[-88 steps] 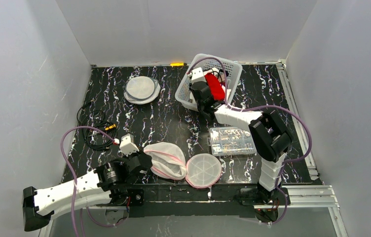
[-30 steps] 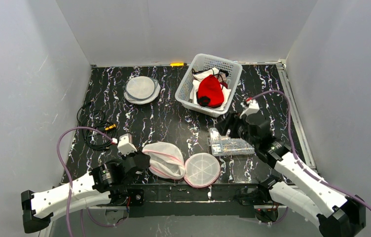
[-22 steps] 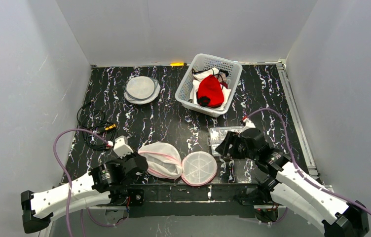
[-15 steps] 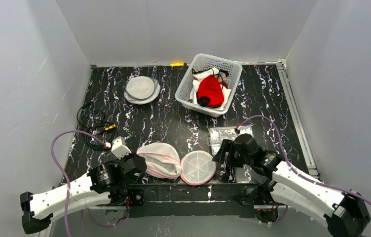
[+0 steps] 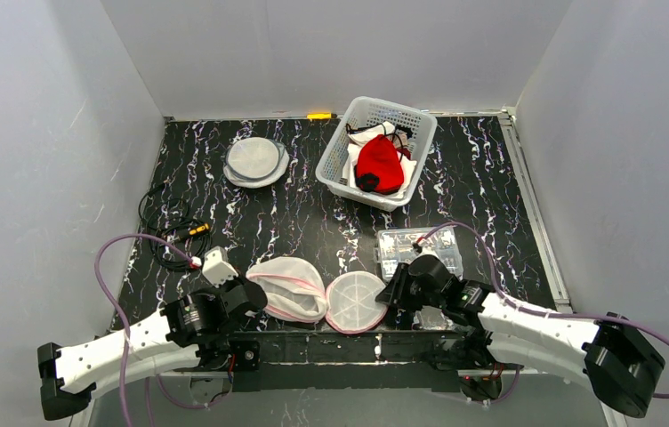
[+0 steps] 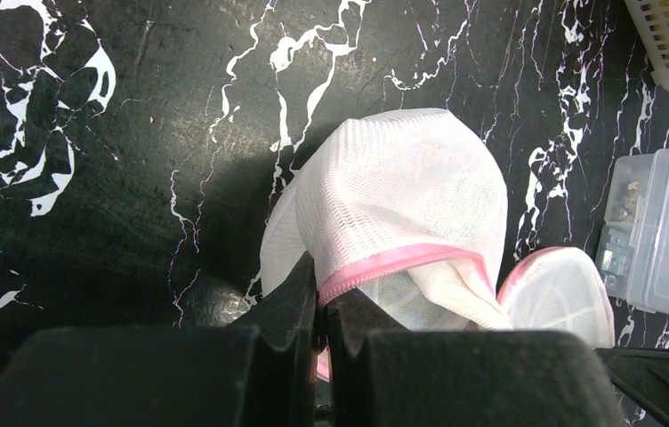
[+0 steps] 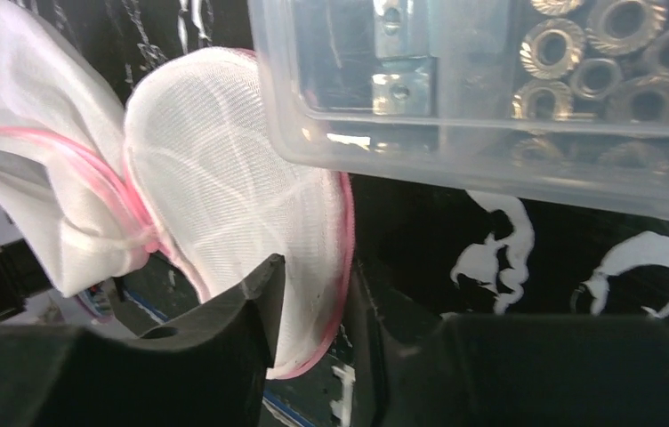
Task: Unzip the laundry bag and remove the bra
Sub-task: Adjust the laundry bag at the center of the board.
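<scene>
Your left claw [image 6: 322, 307] is clamped on the pink rim of the laundry bag [image 6: 402, 187], which lies at the near edge of the tabletop [image 5: 304, 209]. Your right claw [image 7: 313, 280] stands apart, 1 finger on each side of the pink edge of the bag's round flap [image 7: 224, 196]. The clear box [image 7: 509, 89] of nuts crowds that claw's far side. Bare tabletop lies beyond the bag. The red bra [image 5: 378, 165] rests in the white basket [image 5: 334, 165], well apart.

Left arm [image 5: 117, 342], right arm [image 5: 536, 322]: white links, black joints, purple cables [image 5: 126, 237].
</scene>
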{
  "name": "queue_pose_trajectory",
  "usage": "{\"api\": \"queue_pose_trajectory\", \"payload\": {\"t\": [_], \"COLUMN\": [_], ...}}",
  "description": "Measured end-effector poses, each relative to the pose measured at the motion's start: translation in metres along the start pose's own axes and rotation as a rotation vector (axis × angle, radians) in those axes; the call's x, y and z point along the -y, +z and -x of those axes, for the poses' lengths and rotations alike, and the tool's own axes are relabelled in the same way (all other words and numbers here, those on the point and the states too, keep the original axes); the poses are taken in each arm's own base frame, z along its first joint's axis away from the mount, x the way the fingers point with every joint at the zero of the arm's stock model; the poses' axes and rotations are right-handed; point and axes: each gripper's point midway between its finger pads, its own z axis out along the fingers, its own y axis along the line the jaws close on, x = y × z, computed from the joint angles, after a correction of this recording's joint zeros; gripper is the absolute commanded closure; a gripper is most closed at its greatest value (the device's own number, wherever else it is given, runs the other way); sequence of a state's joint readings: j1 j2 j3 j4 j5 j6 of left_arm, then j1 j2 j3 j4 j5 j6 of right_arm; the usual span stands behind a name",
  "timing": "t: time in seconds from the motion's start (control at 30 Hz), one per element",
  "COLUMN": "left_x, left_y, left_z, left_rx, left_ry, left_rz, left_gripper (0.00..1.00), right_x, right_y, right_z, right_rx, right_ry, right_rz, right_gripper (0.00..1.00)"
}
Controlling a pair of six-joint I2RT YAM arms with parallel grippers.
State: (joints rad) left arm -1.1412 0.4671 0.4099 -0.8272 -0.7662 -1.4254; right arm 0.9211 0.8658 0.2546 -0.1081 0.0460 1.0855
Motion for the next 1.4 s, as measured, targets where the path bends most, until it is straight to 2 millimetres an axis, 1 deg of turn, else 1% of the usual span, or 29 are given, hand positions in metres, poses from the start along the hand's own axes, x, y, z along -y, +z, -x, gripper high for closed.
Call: {"api": "queue_pose_trajectory", "payload": {"t": [0.03,0.1,0.13,0.2,0.27,0.33,0.4,0.47,0.53,0.6,0.7,0.77,0.87,0.93,1.0,1.07,1.13,1.17,1.2,1.23,1.3,1.33,1.37,1.4], "left_x": [0.000,0.000,0.000,0.001,0.006,0.017,0.029,0.042,0.054,0.068,0.080,0.081,0.081,0.081,0.079,0.082,0.090,0.094,0.102,0.113,0.140,0.152,0.161,0.165], "left_y": [0.000,0.000,0.000,-0.001,-0.005,-0.010,-0.014,-0.018,-0.019,-0.019,-0.013,-0.006,0.005,0.013,0.019,0.021,0.018,0.016,0.013,0.007,-0.005,-0.010,-0.013,-0.012], "left_z": [0.000,-0.001,-0.001,-0.001,0.002,0.009,0.016,0.023,0.030,0.035,0.036,0.032,0.030,0.027,0.025,0.024,0.028,0.031,0.036,0.045,0.065,0.072,0.076,0.073], "left_rx": [0.000,-0.003,-0.004,-0.009,-0.011,-0.005,0.006,0.026,0.047,0.069,0.084,0.076,0.049,0.024,-0.002,-0.016,-0.016,-0.015,-0.012,-0.004,0.021,0.029,0.029,0.016], "left_ry": [0.001,0.003,0.004,0.011,0.016,0.025,0.039,0.072,0.115,0.177,0.243,0.271,0.260,0.238,0.219,0.211,0.210,0.212,0.218,0.220,0.205,0.192,0.179,0.168], "left_rz": [0.001,0.000,0.000,-0.007,-0.031,-0.069,-0.109,-0.146,-0.166,-0.177,-0.167,-0.146,-0.123,-0.114,-0.103,-0.118,-0.151,-0.165,-0.182,-0.203,-0.255,-0.280,-0.301,-0.312], "left_gripper": [1.00,1.00,1.00,1.00,1.00,0.99,0.95,0.92,0.90,0.89,0.88,0.85,0.85,0.87,0.87,0.87,0.87,0.87,0.87,0.86,0.85,0.85,0.84,0.84], "right_x": [-0.002,-0.007,-0.011,-0.022,-0.047,-0.078,-0.106,-0.124,-0.137,-0.140,-0.133,-0.124,-0.114,-0.113,-0.117,-0.126,-0.136,-0.145,-0.155,-0.171,-0.195,-0.202,-0.206,-0.205], "right_y": [0.001,0.002,0.001,-0.004,-0.014,-0.030,-0.047,-0.059,-0.067,-0.069,-0.066,-0.063,-0.061,-0.065,-0.069,-0.077,-0.086,-0.092,-0.098,-0.107,-0.123,-0.129,-0.133,-0.134], "right_z": [0.000,0.003,0.005,0.015,0.036,0.062,0.087,0.107,0.126,0.140,0.149,0.150,0.151,0.155,0.160,0.167,0.174,0.180,0.186,0.195,0.208,0.212,0.214,0.213], "right_rx": [0.004,0.015,0.021,0.050,0.108,0.184,0.264,0.325,0.379,0.416,0.432,0.422,0.401,0.403,0.415,0.436,0.452,0.466,0.482,0.514,0.575,0.601,0.618,0.623], "right_ry": [0.001,-0.014,-0.035,-0.072,-0.128,-0.192,-0.262,-0.329,-0.405,-0.470,-0.544,-0.581,-0.628,-0.652,-0.671,-0.696,-0.718,-0.731,-0.742,-0.748,-0.750,-0.747,-0.743,-0.741], "right_rz": [0.006,0.024,0.031,0.037,0.062,0.098,0.122,0.114,0.082,0.036,-0.038,-0.084,-0.154,-0.181,-0.187,-0.179,-0.177,-0.173,-0.167,-0.146,-0.103,-0.085,-0.071,-0.068], "right_gripper": [0.73,0.91,0.98,0.99,0.99,0.99,0.99,0.99,0.99,0.99,0.99,0.99,0.99,0.99,0.99,0.99,0.99,0.99,0.99,0.99,0.99,0.99,0.99,0.99]}}
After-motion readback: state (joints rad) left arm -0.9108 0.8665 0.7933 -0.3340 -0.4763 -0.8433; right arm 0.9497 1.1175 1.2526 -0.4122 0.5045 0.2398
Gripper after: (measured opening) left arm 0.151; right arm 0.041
